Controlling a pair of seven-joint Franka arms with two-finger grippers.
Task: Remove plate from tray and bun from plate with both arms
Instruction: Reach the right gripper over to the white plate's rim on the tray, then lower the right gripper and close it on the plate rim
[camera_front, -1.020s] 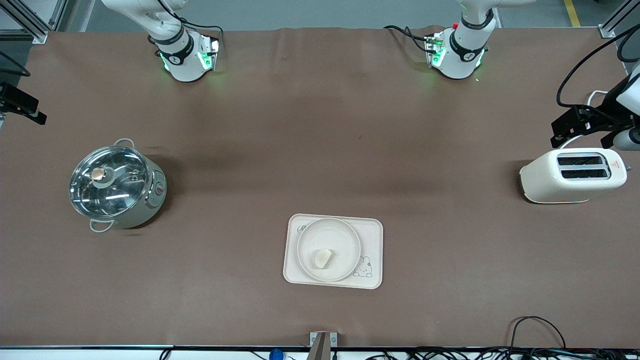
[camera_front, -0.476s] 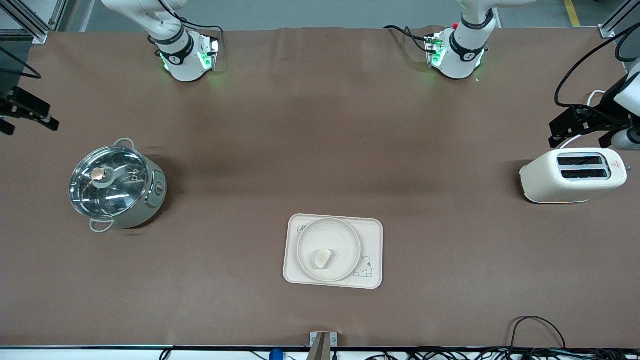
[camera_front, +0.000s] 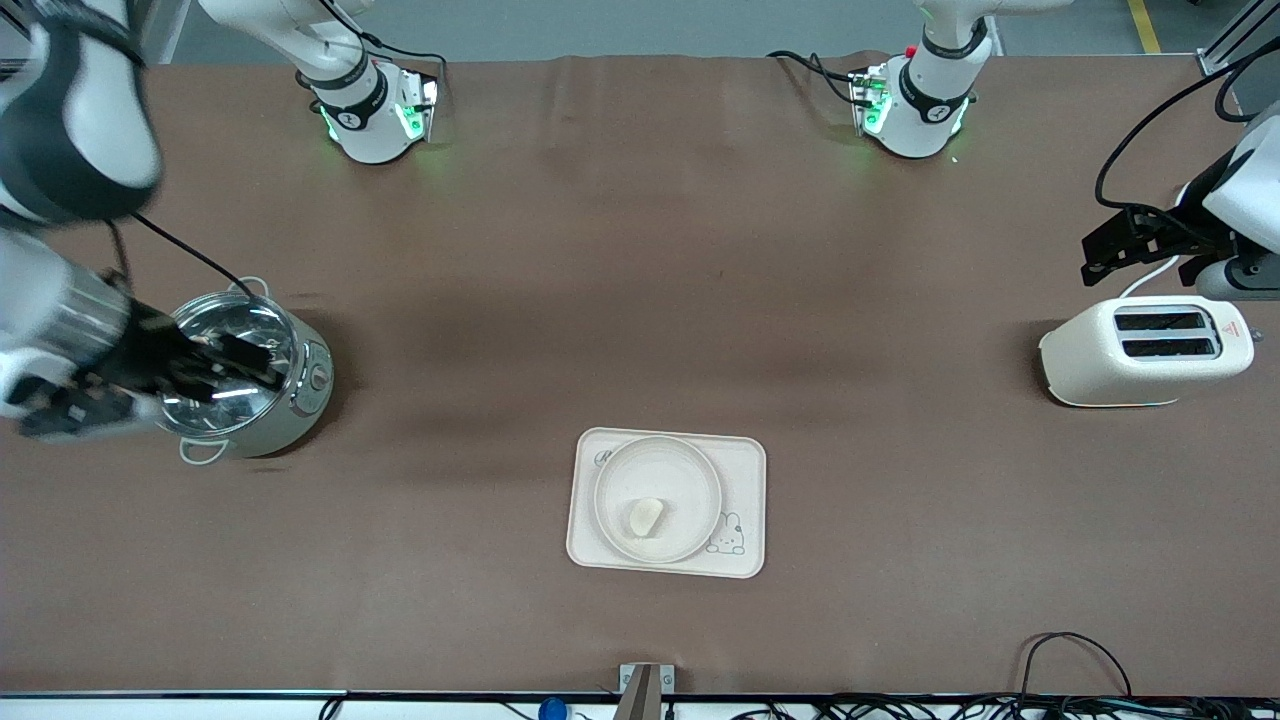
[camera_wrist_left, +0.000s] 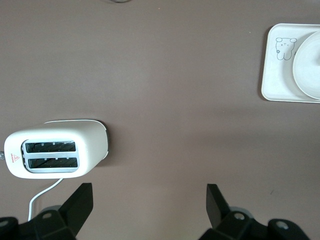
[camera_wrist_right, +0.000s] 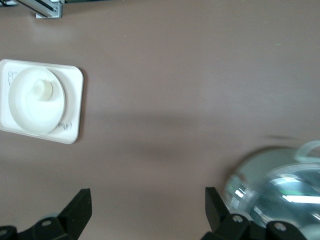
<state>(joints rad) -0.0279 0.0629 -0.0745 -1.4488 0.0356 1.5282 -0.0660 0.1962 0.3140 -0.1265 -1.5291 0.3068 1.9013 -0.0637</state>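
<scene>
The round cream plate (camera_front: 657, 480) lies on the rectangular rabbit tray (camera_front: 748, 470) near the front camera, mid-table. The small pale bun (camera_front: 645, 516) lies on the plate. Plate (camera_wrist_right: 30, 107) and bun (camera_wrist_right: 42, 90) also show in the right wrist view; the left wrist view catches the plate's edge (camera_wrist_left: 311, 67). My right gripper (camera_front: 245, 362) is open and empty, up in the air over the steel pot (camera_front: 300, 390); its jaws (camera_wrist_right: 147, 210) stand wide apart. My left gripper (camera_front: 1100, 255) is open and empty, in the air over the table beside the toaster (camera_front: 1145, 350); its jaws (camera_wrist_left: 147, 205) stand wide apart.
The lidded steel pot (camera_wrist_right: 280, 185) stands toward the right arm's end of the table. The white two-slot toaster (camera_wrist_left: 57, 150) with its cord stands toward the left arm's end. The tray's edge (camera_wrist_left: 280, 75) shows in the left wrist view. Brown cloth covers the table.
My right arm has swung in from the table's end and its gripper now hangs over the pot. My left gripper has shifted slightly toward the table's middle.
</scene>
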